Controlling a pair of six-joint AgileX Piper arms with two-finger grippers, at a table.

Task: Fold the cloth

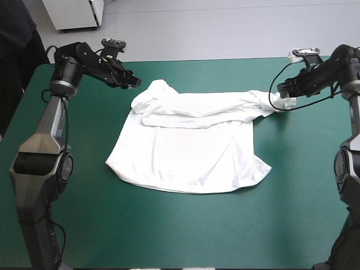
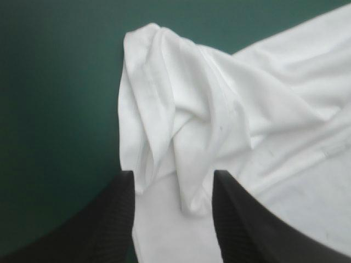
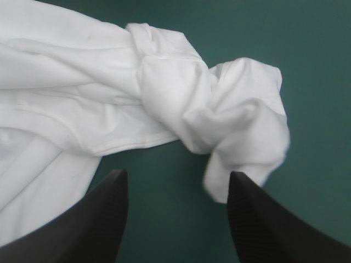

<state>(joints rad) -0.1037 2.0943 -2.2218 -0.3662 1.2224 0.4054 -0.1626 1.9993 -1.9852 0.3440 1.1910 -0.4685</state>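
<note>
The left gripper [image 2: 174, 175] stood open and empty, with the bunched far-left sleeve of the T-shirt [image 1: 188, 149] showing between its fingers. The right gripper [image 3: 178, 175] stood open and empty, just beside the T-shirt's twisted far-right sleeve. The T-shirt lay spread on the teal-green cover [image 1: 169, 236].

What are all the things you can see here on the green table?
T-shirt: one, white, spread out mid-table, both sleeves bunched up at its far corners.
Table cover: one, teal-green, under the T-shirt.
Left gripper: one, black, open, at the far-left sleeve.
Right gripper: one, black, open, at the scrunched far-right sleeve.
</note>
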